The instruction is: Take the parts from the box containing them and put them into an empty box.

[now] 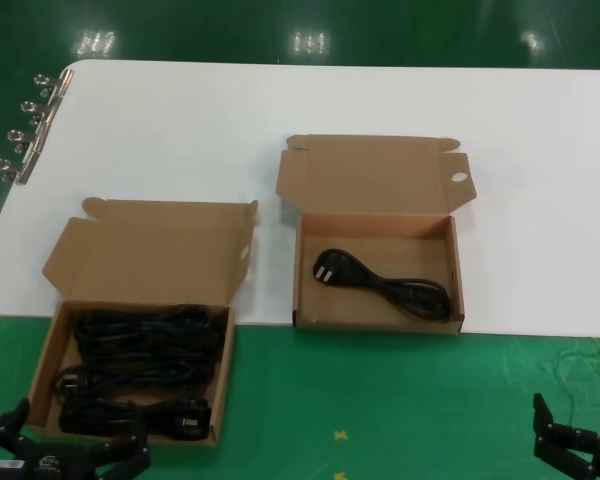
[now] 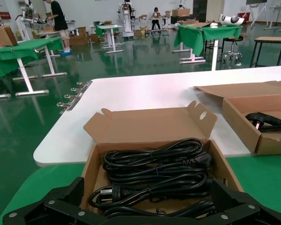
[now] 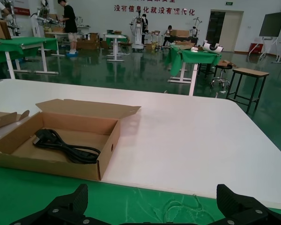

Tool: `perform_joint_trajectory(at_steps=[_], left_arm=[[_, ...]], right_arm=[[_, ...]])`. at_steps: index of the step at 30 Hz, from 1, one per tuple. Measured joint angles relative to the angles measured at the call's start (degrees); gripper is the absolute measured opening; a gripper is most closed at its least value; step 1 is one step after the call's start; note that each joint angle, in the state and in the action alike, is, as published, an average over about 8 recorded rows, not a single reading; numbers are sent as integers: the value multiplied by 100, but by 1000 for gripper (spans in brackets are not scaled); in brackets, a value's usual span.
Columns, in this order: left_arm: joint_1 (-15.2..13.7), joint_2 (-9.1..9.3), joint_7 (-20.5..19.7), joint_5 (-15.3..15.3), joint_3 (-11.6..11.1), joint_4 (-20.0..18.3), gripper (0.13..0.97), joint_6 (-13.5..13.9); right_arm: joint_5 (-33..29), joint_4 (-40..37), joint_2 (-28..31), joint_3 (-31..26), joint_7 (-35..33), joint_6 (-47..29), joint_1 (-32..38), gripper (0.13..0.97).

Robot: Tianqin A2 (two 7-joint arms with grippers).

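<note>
The box containing the parts point(image 1: 46, 366) lies at the front left, lid back, filled with several bundled black power cords point(image 1: 140, 365). My left gripper point(image 1: 78, 428) hovers at its near edge, open; in the left wrist view the left gripper point(image 2: 149, 188) spreads wide over the cords point(image 2: 154, 164). The other box point(image 1: 378, 323) sits right of centre with a holed lid tab point(image 1: 458, 178). It holds one cord point(image 1: 380, 283). My right gripper point(image 3: 152, 194) is open over the green mat at the front right, away from that box point(image 3: 51, 164).
The front left box straddles the line between the white table point(image 1: 380, 100) and the green mat point(image 1: 380, 400). Metal binder clips point(image 1: 25, 125) hang off the table's far left edge. A thin looped thread point(image 1: 585, 375) lies on the mat near the right gripper.
</note>
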Motion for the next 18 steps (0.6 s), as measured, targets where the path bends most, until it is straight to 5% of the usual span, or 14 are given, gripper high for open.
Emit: perform_joint_trajectory(at_steps=[18], left_arm=[[0,0,0,0,0,0,966,0]], right_arm=[[0,0,0,0,0,0,0,966]])
